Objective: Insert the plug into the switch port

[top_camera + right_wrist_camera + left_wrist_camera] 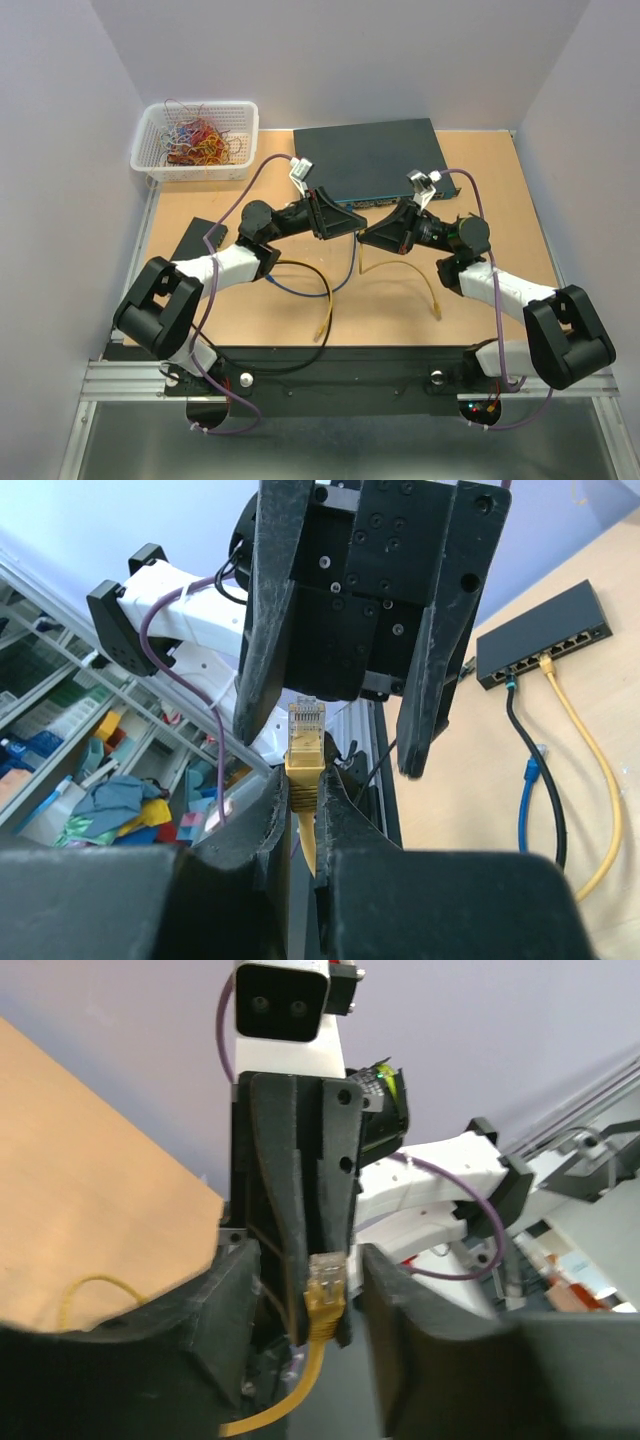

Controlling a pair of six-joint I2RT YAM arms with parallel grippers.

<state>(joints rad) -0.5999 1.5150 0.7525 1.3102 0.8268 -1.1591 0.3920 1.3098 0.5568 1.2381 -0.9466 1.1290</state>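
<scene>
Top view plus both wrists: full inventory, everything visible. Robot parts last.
table: 1, light brown wood, under everything
large switch: 1, dark, far middle of table
small switch: 1, black, left side of table
basket: 1, white, far left corner, holds tangled coloured wires
black cable: 1, black, plugged into small switch
blue cable: 1, blue, one end plugged into large switch, other end loose on table beside black cable
yellow cable: at least 1, yellow, loose mid-table
yellow plug: 1, yellow, mid-air between the arms
right gripper: 1, black, jaws shut on yellow plug
left gripper: 1, black, jaws open either side of plug tip
</scene>
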